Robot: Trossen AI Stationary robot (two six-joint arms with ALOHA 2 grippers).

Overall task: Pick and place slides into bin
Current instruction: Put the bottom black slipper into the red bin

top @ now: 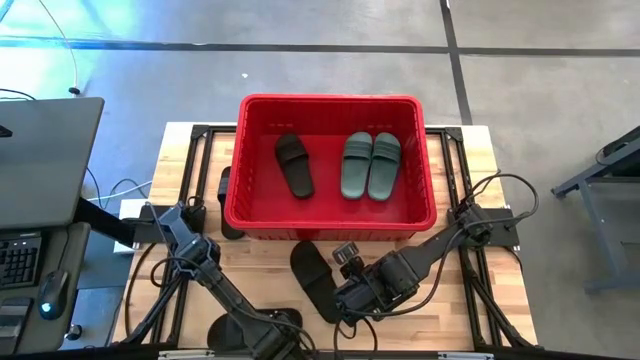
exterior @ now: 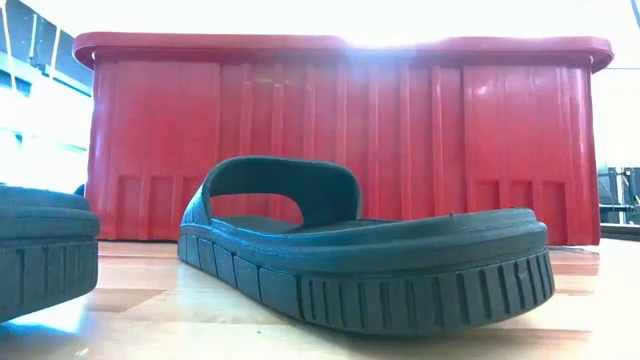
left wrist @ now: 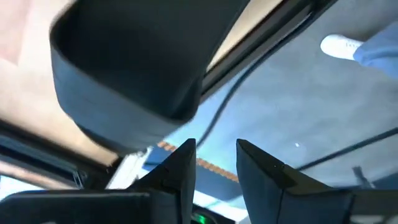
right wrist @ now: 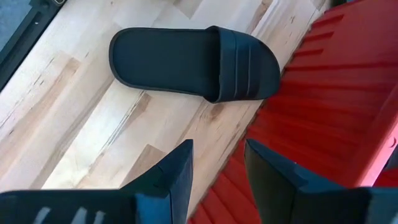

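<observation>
So my right gripper (right wrist: 217, 168) is hanging over the table by the red bin (top: 240, 160), fingers apart and holding nothing. A black slide (right wrist: 193, 62) lies flat just ahead of it. Three slides (top: 340, 165) are already in the bin, and my left gripper (left wrist: 214, 168) is open and empty too, near the table's front edge.

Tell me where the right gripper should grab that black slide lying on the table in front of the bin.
Probably the ribbed strap of the black slide, from above. The slide lies flat and sole-down near the red bin, and the strap arches clear of the footbed, so one finger of the right gripper could slip beneath it.
</observation>
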